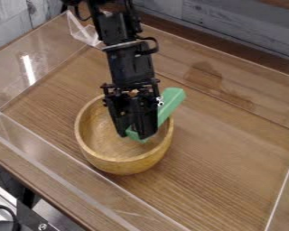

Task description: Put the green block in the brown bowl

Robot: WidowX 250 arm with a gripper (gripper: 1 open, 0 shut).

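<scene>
Camera view, taken from above and to one side of a wooden table (231, 135) enclosed by clear plastic walls (39, 63). A black robot arm (116, 36) reaches down from the upper left of the picture and ends in a gripper (137, 126) that hangs over the brown bowl (105, 144). The fingers (129, 113) are pressed together on the green block (166, 106), pinching it near its lower end. The block is tilted: its upper end points up and to the right, past the bowl's rim, while its lower end sits just below the fingers, inside the bowl's opening. Whether that lower end touches the bowl's inner wall cannot be told from this view.

The bowl is round, light brown and thick-walled, with visible grain on its inner surface. It stands on the table near the middle of the picture, toward the lower left. Its rim on the right side lies just beneath the block.

The table top shows dark wood grain with a glossy sheen. Behind it, at the upper right, grey planks (231, 23) form the background. At the lower left edge, part of a dark piece of equipment (8, 217) is visible.
</scene>
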